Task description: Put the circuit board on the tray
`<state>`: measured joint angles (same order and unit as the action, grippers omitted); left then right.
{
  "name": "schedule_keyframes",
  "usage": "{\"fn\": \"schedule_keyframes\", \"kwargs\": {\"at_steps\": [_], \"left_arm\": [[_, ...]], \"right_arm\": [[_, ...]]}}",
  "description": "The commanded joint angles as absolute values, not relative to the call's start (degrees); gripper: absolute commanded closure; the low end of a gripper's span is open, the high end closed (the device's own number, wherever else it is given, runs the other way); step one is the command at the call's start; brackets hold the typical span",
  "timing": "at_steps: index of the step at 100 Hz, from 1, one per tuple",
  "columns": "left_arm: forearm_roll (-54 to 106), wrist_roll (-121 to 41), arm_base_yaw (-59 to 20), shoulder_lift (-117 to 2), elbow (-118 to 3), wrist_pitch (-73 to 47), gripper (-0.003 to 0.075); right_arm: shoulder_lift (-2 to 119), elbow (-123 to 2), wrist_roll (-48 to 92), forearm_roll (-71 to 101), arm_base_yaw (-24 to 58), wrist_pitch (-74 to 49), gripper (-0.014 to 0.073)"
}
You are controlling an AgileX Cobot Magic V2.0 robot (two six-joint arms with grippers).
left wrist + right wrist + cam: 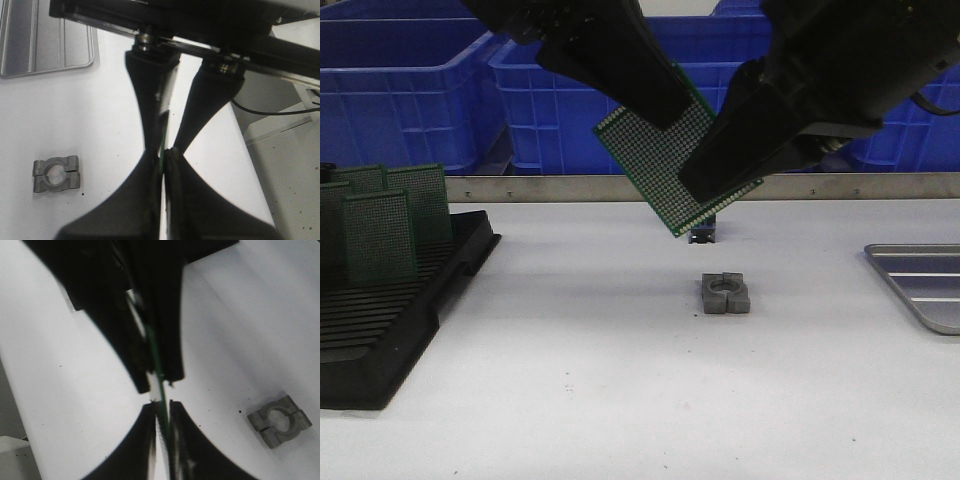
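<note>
Board: the green perforated circuit board (665, 165) is held tilted in mid-air above the white table (620, 380), gripped by the left gripper only.
Left gripper (655, 95): angled down from upper left; jaws are clamped on the board's upper edge.
Right gripper (720, 170): angled down from upper right; jaws are closing on the board's lower right edge.
Tray: the shallow silver-grey metal tray (920, 285) lies at the table's right edge, well apart from the board.
Clamp: a small grey metal block (725, 294) rests below the board.
</note>
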<state>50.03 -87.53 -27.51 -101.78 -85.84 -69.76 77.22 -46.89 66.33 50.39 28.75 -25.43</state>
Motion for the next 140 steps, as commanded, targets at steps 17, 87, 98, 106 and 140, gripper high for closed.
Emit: {"fn": "schedule_keyframes", "kwargs": {"at_steps": [17, 87, 98, 106, 140], "left_arm": [[54.14, -86.95, -28.12, -99.45, -87.52, -71.64, 0.0672], [54.14, -86.95, -24.18, -99.45, -87.52, -68.47, 0.0226], [54.14, -86.95, -24.18, -99.45, -87.52, -68.47, 0.0226], [54.14, -86.95, -24.18, -99.45, -87.52, -68.47, 0.0226], [54.14, -86.95, -24.18, -99.45, -87.52, -68.47, 0.0226]], "right_arm": [[75.75, -48.88, 66.7, 53.21, 28.93, -24.24, 0.0663], [76.22, -46.78, 48.54, 53.18, 8.14, -37.09, 0.0663], [77.9, -46.78, 48.54, 53.18, 0.61, -35.97, 0.0663], [80.36, -46.78, 48.54, 53.18, -4.18, -33.74, 0.0663], [91.4, -47.25, 48.54, 55.24, -10.58, -22.92, 0.0661]]}}
